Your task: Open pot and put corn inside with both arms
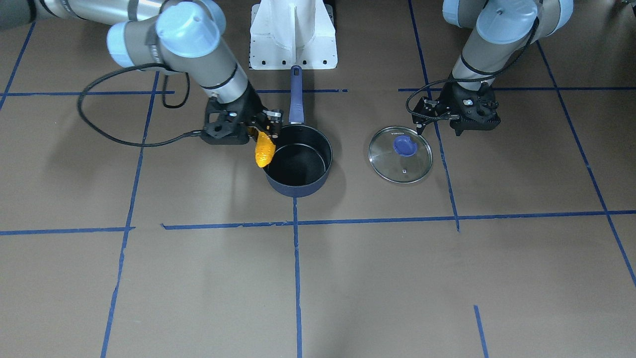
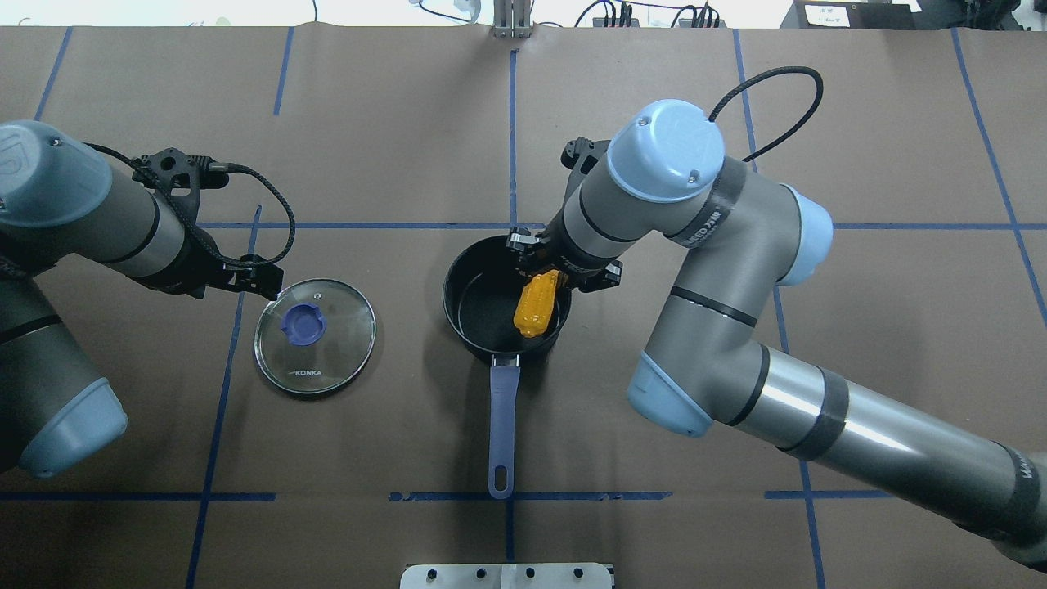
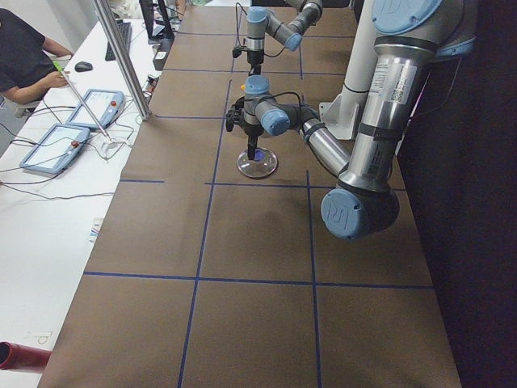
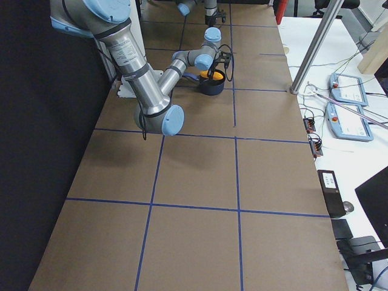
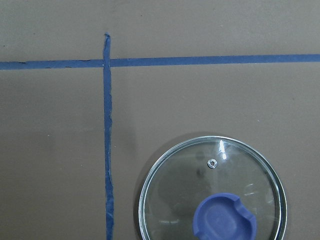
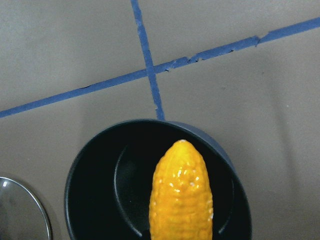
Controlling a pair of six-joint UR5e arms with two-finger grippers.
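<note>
The dark navy pot [image 1: 298,166] stands open on the table, its long purple-blue handle [image 1: 296,94] pointing toward the robot base. My right gripper [image 1: 263,133] is shut on the orange-yellow corn [image 1: 264,151], which hangs tip-down over the pot's rim. From overhead the corn [image 2: 536,305] is above the pot's [image 2: 478,311] inside. The right wrist view shows the corn [image 6: 181,200] over the black interior [image 6: 110,190]. The glass lid [image 1: 400,154] lies flat beside the pot. My left gripper [image 1: 438,130] is open and empty, just behind the lid [image 2: 315,336].
The white base mount [image 1: 293,35] stands behind the pot handle. Blue tape lines cross the brown table. A black cable [image 1: 99,129] loops from the right wrist. The left wrist view shows the lid [image 5: 170,200] at its lower edge.
</note>
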